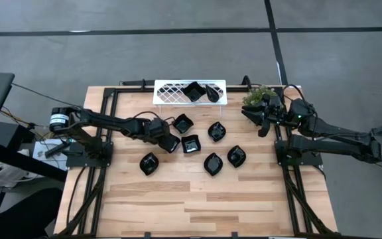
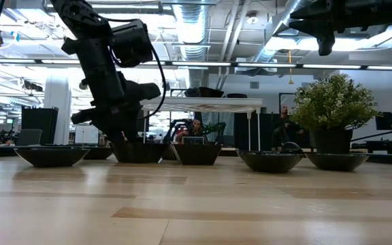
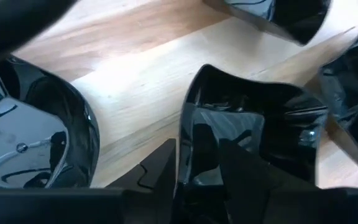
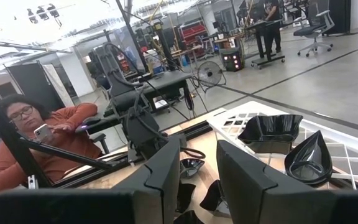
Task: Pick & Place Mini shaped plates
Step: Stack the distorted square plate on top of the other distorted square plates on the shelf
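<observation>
Several glossy black mini plates lie on the wooden table: (image 1: 182,123), (image 1: 217,131), (image 1: 150,163), (image 1: 213,163), (image 1: 237,156). Two more rest in the white lattice tray (image 1: 171,93). My left gripper (image 1: 170,141) is down at a wavy-edged square plate (image 1: 191,143) near the table's middle, and is closing on its wall. In the left wrist view this plate (image 3: 260,130) fills the centre, with a rounder plate (image 3: 36,143) beside it. My right gripper (image 1: 264,123) waits raised at the table's right side, by the potted plant, open and holding nothing (image 4: 197,155). My left gripper (image 3: 197,155) is astride the square plate's near wall (image 3: 186,140), one finger (image 3: 157,171) outside the plate and the other (image 3: 244,165) inside its hollow. The fingers slant down from the table's left. The plate (image 2: 139,151) sits level on the table.
A potted plant (image 1: 260,98) stands at the far right corner, under the right arm. The tray sits at the far edge, with a wavy square plate (image 1: 193,91) and a teardrop plate (image 1: 212,93) in it. The near half of the table is bare wood. A seated person (image 4: 36,137) shows beyond the table.
</observation>
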Motion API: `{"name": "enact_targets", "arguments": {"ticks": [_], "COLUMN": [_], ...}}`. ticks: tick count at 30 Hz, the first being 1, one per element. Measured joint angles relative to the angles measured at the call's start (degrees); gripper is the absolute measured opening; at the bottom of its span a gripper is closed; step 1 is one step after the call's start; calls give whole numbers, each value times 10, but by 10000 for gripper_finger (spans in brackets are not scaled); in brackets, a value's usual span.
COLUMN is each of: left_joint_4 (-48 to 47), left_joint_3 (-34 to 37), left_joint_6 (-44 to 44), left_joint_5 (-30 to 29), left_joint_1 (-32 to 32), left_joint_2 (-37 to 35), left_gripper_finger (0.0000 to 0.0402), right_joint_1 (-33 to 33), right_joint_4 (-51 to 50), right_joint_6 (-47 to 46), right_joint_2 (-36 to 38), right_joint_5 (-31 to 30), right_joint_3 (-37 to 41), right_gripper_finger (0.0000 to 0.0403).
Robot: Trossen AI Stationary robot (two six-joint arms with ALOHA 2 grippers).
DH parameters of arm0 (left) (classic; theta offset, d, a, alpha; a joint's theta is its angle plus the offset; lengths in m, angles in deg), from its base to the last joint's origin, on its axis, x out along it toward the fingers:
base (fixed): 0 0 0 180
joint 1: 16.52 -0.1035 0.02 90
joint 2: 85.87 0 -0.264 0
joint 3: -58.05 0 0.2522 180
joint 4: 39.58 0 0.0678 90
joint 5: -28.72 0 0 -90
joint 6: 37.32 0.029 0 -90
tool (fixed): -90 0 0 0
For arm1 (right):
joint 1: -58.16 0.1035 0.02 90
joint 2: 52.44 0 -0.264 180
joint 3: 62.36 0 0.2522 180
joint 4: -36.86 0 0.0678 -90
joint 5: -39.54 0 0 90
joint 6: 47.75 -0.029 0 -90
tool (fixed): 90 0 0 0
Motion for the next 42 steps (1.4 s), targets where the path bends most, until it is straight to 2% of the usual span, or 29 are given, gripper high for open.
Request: {"name": "enact_targets", "arguments": {"ticks": [9,16,21,27,37,42], "left_joint_4": [0,2,2,-10,-35,-27], "left_joint_3": [0,-1,-1,-1,-1,-1], "left_joint_6": [2,2,2,2,3,2], "left_joint_5": [17,12,14,44,86,86], "left_joint_1": [0,0,0,0,0,0], "left_joint_2": [15,3,2,-22,-143,-203], "left_gripper_finger": [70,10,9,7,6,6], "right_joint_1": [0,0,0,0,0,0], "right_joint_4": [6,6,5,4,4,4], "right_joint_6": [0,2,2,2,2,6], "right_joint_2": [0,0,0,0,0,0], "right_joint_5": [0,0,0,0,0,0], "right_joint_3": [0,0,0,0,0,0], "right_gripper_finger": [102,102,102,102,102,102]}}
